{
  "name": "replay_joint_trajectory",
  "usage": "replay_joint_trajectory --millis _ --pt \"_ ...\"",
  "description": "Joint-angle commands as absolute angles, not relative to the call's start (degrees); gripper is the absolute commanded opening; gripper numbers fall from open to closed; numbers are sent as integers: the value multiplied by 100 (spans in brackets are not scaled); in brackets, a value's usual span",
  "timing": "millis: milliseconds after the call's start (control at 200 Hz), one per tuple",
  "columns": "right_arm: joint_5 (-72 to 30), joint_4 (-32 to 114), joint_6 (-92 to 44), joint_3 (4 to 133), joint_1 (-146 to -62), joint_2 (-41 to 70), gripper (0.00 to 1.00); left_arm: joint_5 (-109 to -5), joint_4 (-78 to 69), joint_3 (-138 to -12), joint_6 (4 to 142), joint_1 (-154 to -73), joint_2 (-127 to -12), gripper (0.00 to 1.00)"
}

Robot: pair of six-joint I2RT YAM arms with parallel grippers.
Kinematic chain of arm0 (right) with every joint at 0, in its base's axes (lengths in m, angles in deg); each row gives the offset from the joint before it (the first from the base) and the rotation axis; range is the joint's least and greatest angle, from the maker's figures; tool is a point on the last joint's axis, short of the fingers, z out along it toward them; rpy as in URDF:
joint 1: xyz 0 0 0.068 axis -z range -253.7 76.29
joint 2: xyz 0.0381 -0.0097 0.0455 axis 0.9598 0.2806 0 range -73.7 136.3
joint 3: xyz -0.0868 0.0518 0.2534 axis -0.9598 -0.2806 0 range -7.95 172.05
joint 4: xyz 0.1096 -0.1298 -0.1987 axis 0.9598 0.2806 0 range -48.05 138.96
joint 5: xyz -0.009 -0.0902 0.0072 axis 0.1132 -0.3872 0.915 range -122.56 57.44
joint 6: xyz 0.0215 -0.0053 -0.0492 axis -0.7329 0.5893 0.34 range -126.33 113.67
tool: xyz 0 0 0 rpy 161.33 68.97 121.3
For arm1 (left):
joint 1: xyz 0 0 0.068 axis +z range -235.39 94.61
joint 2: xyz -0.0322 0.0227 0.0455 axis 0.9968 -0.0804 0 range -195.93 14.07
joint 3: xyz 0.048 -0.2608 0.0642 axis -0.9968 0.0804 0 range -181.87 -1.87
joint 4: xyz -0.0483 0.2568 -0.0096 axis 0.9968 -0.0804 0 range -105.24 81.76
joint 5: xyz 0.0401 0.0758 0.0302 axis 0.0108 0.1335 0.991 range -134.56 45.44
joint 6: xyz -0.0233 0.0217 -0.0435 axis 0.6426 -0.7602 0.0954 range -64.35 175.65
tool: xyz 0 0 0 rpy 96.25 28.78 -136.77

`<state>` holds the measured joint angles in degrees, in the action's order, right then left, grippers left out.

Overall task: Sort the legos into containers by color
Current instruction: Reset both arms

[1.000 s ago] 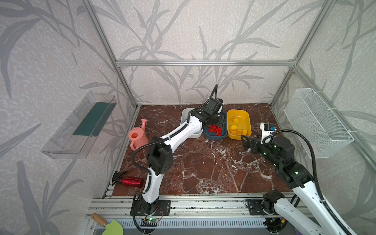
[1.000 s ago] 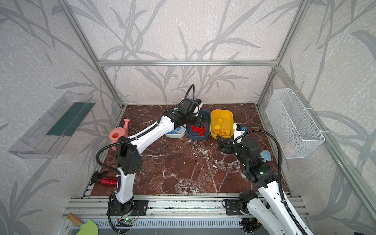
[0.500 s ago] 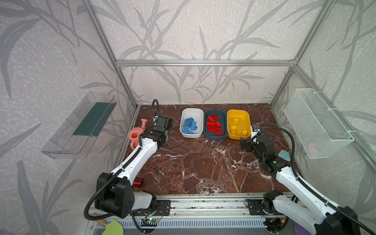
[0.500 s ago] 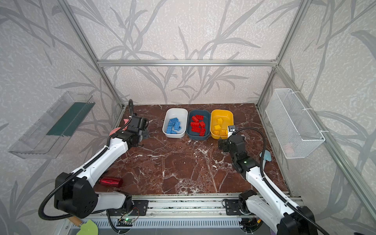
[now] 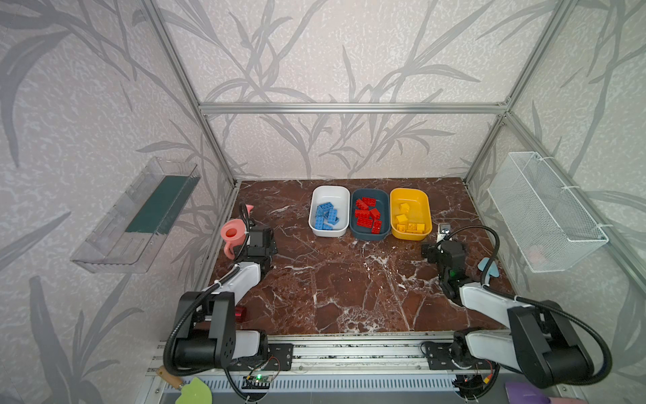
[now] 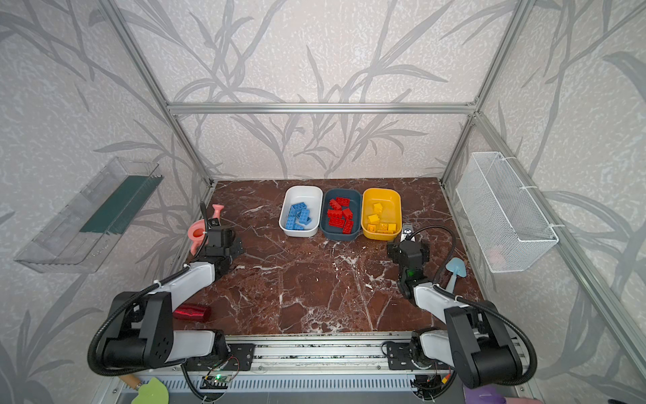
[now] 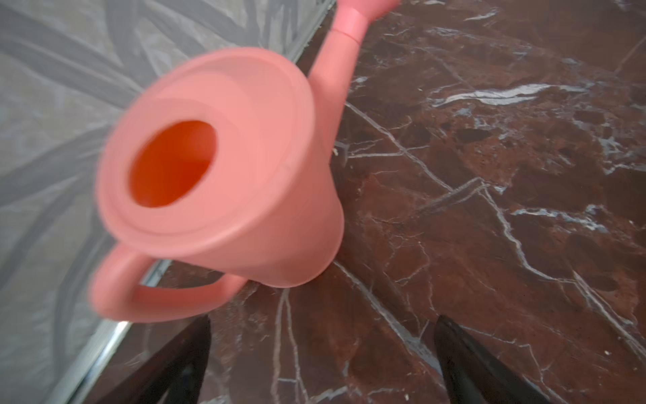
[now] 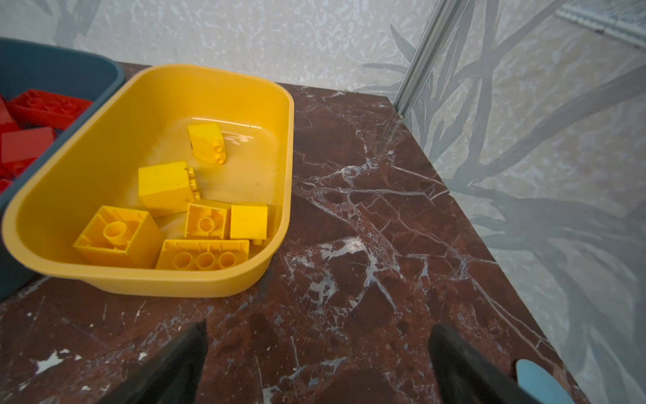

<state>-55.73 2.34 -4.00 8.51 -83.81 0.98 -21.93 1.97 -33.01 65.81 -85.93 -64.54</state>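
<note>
Three containers stand side by side at the back of the marble table. The white container holds the blue legos, the dark teal container the red legos, and the yellow container the yellow legos. The right wrist view shows the yellow container with several yellow legos inside. My left gripper is open and empty beside the watering can, far from the containers. My right gripper is open and empty over bare marble just in front of the yellow container.
A pink watering can stands at the left table edge, close to my left gripper. A red cylinder lies front left. A light blue mushroom-shaped thing sits by the right arm. A wire basket hangs on the right wall.
My left arm has drawn back from over the teal container to the left side by the watering can, and its jaws have opened. My right arm has pulled back slightly.
</note>
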Motion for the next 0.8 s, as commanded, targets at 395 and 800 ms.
replay_joint_trajectory --millis 395,800 --pt "-3691 -444 -500 1394 -7961 1235 99 -3667 3592 -2595 5952 -8392 -7285 99" --pt "-3465 -1070 -296 1383 -7998 1537 99 -3614 3592 -2591 5925 -8429 -7283 99"
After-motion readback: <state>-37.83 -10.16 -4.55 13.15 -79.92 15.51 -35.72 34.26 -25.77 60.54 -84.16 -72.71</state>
